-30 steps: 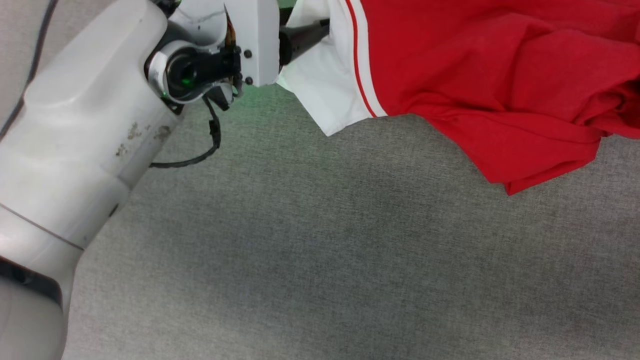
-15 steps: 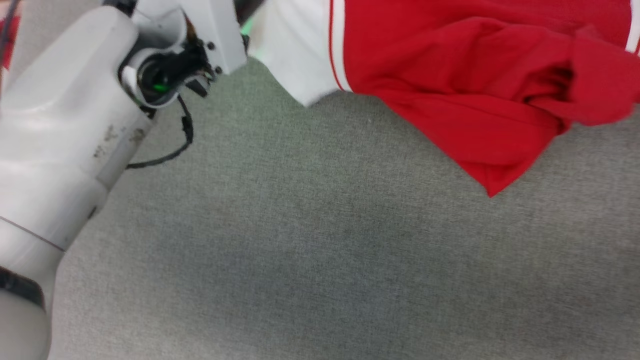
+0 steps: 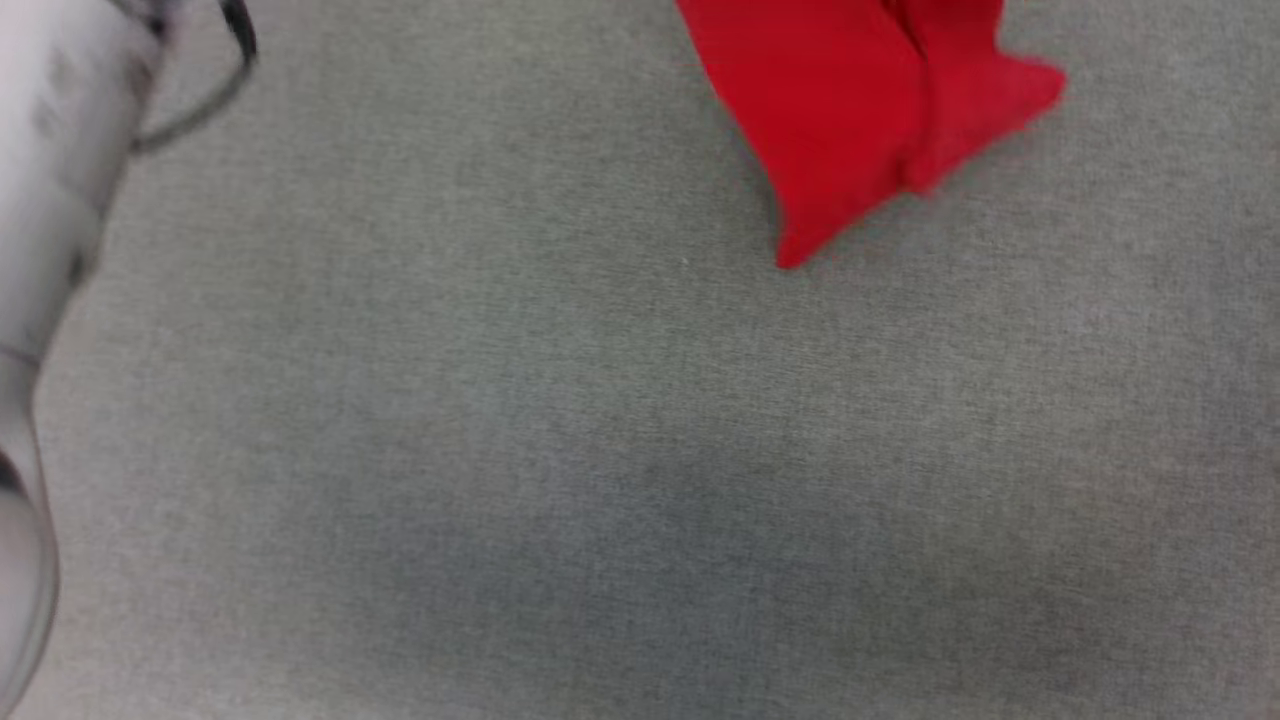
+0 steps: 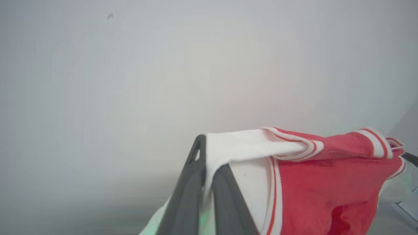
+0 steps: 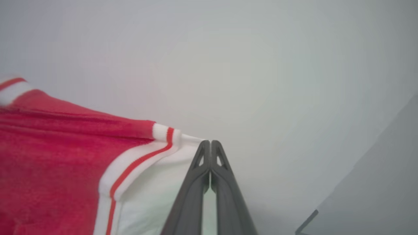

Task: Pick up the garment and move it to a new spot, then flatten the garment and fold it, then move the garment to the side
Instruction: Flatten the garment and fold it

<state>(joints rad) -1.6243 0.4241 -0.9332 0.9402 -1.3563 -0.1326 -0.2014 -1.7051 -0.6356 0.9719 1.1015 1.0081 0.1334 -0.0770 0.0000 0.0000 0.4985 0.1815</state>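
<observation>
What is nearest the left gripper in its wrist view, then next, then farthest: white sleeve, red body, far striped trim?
1. white sleeve, pinched in the left gripper.
2. red body, to its right.
3. far striped trim, upper right.

soft, even light. the head view is smeared by motion blur; a faint shadow darkens the grey surface [image 3: 300,400]. beyond the left claw [image 4: 209,156] and right claw [image 5: 210,143], pale unfocused haze.

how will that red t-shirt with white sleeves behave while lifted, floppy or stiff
Likely floppy: the red T-shirt with white sleeves droops in folds below the left gripper and right gripper, its lower end tapering to a limp point. Probably light, since fingertip pinches on the sleeves carry it. It may swing when moved.
</observation>
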